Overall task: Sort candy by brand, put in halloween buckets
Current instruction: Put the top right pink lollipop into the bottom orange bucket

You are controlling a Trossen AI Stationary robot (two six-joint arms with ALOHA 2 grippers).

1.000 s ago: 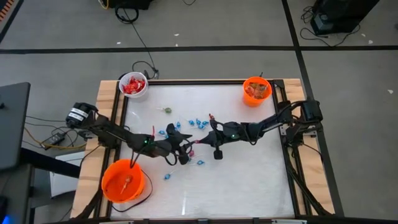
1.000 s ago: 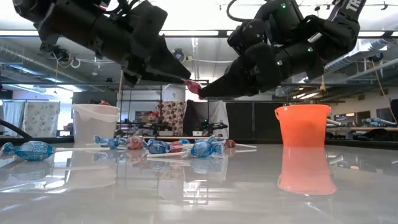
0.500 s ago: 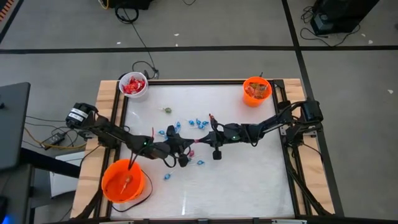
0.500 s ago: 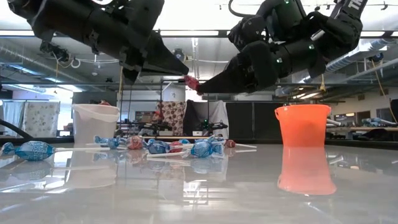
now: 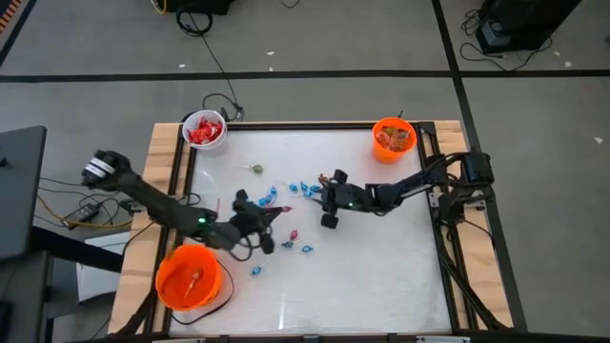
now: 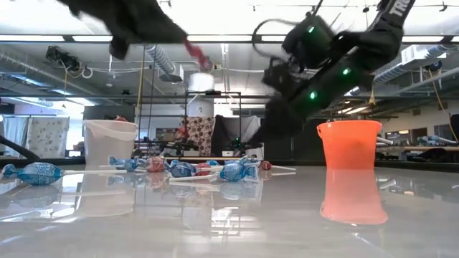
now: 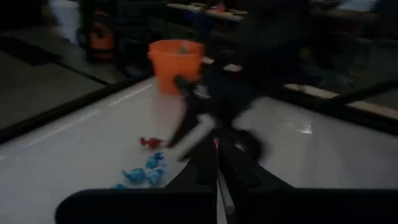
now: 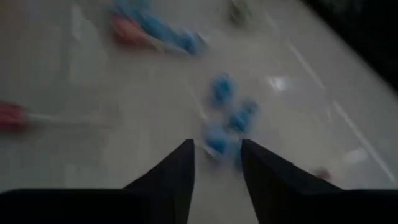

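**Helper:** From above, what have you got?

**Me:** My left gripper (image 5: pixel 270 215) is clamped on a pink stick candy (image 6: pixel 195 51); carry it level to the big orange bucket (image 5: pixel 189 277).

**Helper:** Table level?

**Me:** Only there the sweet's red head shows, raised above the blue candies (image 6: pixel 179 169).

**Helper:** Wrist?

**Me:** My right gripper (image 8: pixel 217 152) stands apart, empty.

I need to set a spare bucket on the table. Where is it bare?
The table's near right part is bare, as is the strip between the white bucket and the small orange bucket. The middle is crowded with blue candies and both arms.
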